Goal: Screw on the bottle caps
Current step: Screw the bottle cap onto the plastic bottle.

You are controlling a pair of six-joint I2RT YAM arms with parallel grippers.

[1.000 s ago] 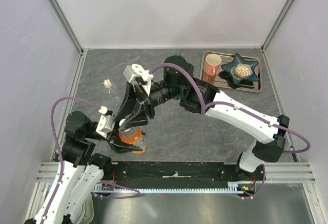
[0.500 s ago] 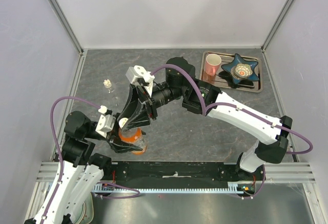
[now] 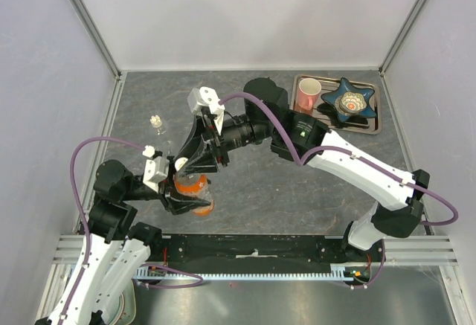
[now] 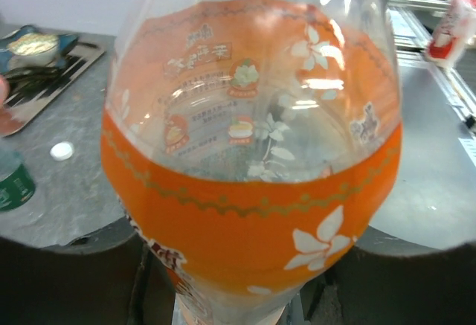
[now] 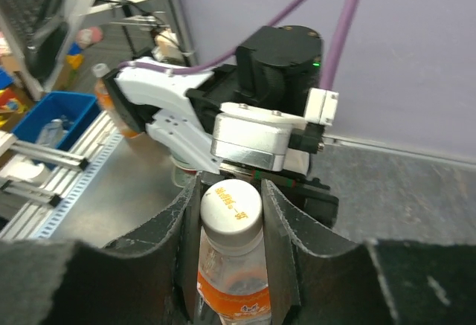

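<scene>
The orange bottle [image 3: 195, 193] with its orange label is held upright in the air near the front left, gripped low on its body by my left gripper [image 3: 178, 197]; it fills the left wrist view [image 4: 253, 154]. My right gripper [image 3: 195, 166] reaches in from the side to its top. In the right wrist view the two dark fingers [image 5: 281, 228] close on either side of the white bottle cap [image 5: 232, 207], which sits on the bottle neck [image 5: 234, 284]. A loose white cap [image 4: 62, 150] lies on the table beside the green-label bottle [image 4: 13, 182]. The tiny clear bottle [image 3: 155, 122] stands at the back left.
A metal tray [image 3: 372, 126] at the back right holds a pink mug [image 3: 307, 93] and a blue star-shaped dish [image 3: 348, 100]. The right arm stretches across the middle of the table. The metal rail runs along the near edge [image 3: 253, 247].
The right wrist has turned at the bottle top and shifted slightly back. The left gripper and the orange bottle have moved a little away from the near edge.
</scene>
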